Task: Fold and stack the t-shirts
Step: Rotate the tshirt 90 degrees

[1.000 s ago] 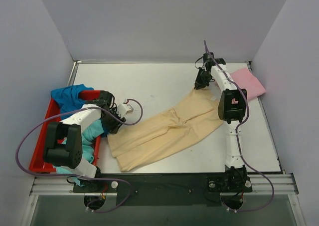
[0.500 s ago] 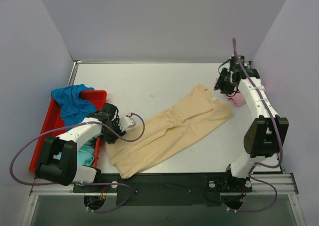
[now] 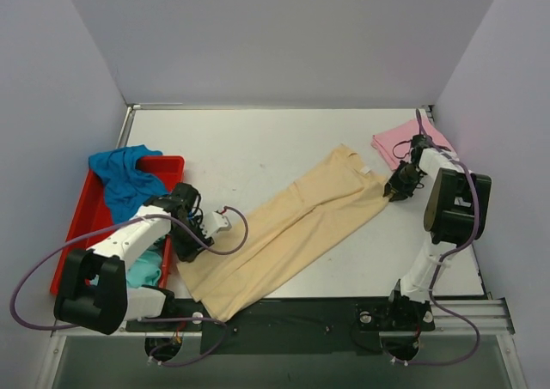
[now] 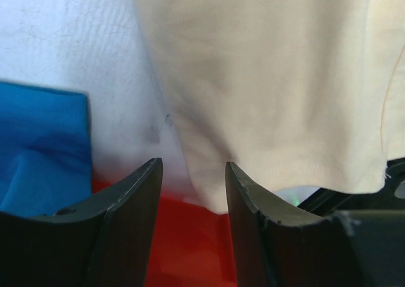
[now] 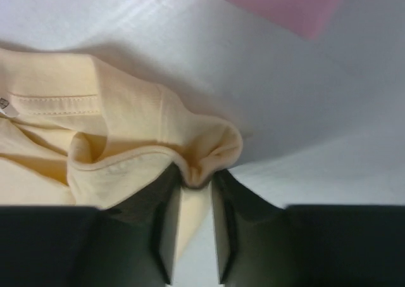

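Note:
The pale beige t-shirt [image 3: 292, 226] lies stretched diagonally across the table. My left gripper [image 3: 191, 247] is at its lower left edge, beside the red tray. In the left wrist view the jaws [image 4: 193, 166] stand apart, with a corner of the beige shirt [image 4: 272, 78] hanging between the tips, not pinched. My right gripper [image 3: 398, 187] is at the shirt's right corner; in the right wrist view it [image 5: 196, 179] is shut on a bunched fold of beige cloth [image 5: 76, 154]. The pink t-shirt [image 3: 404, 136] lies at the back right. The blue t-shirt [image 3: 125, 179] and the teal one [image 3: 144, 267] are in the tray.
The red plastic tray [image 3: 73, 252] stands along the left wall, and its red floor shows between my left fingers [image 4: 183, 249]. Walls close the table on three sides. A black rail [image 3: 284, 316] runs along the near edge under the shirt's lower corner.
My right gripper left the shirt's far edge, swung by the pink shirt, then came down and shut on the beige shirt's right corner. My left gripper moved nearer; the shirt shifted that way and looks straighter.

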Controlling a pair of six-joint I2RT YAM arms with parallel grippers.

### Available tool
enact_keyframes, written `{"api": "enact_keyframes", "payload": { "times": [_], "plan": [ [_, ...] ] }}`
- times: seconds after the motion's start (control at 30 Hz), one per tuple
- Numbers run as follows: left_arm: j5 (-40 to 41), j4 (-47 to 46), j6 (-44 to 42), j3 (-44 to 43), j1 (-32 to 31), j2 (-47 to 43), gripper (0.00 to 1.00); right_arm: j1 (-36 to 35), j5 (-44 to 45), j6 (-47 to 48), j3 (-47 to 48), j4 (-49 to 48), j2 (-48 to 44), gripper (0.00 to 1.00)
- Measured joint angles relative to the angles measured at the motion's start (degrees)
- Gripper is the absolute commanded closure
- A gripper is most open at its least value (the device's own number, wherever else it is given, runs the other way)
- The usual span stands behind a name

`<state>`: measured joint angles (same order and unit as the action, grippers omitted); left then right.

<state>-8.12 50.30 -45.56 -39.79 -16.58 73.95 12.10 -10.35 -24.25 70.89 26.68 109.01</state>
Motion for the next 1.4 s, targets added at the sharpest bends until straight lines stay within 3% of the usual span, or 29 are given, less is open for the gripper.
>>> {"api": "enact_keyframes", "payload": {
  "times": [0.13,0.3,0.47,0.57,0.73,0.9,1.07,1.2,1.4],
  "plan": [
    [-0.7,3.1,0.0,-3.3,2.1,-0.1,0.41,-1.1,-1.9,-0.1,4.2,-0.3,3.5,1.0],
    [-0.7,5.6,0.0,-8.6,4.7,0.1,0.4,-4.5,-3.8,-0.2,13.6,1.7,9.8,1.0],
    [-2.1,5.2,1.0,-11.1,4.7,1.7,0.4,-8.7,-6.3,-2.5,30.2,3.5,20.3,1.0],
    [-3.0,4.1,3.1,-11.1,1.9,4.3,0.4,-10.1,-10.6,-6.5,42.8,3.1,28.2,1.0],
    [-4.2,0.7,6.5,-11.0,-7.8,8.2,0.4,-10.7,-15.3,-14.4,57.7,-0.3,38.8,1.0],
    [-6.8,-1.9,8.7,-11.1,-12.5,10.8,0.4,-11.0,-19.1,-24.2,60.0,-11.9,43.1,0.99],
    [-8.4,-3.6,9.8,-11.1,-15.8,13.6,0.4,-12.2,-19.3,-28.3,65.3,-19.0,47.4,0.75],
    [-9.4,-4.0,10.4,-11.1,-17.8,15.2,0.4,-13.0,-18.8,-27.5,63.3,-21.8,46.0,0.5],
    [-10.8,-4.2,10.7,-11.1,-17.8,14.9,0.4,-14.1,-16.0,-19.3,49.7,-18.1,32.7,0.41]
  ]
}}
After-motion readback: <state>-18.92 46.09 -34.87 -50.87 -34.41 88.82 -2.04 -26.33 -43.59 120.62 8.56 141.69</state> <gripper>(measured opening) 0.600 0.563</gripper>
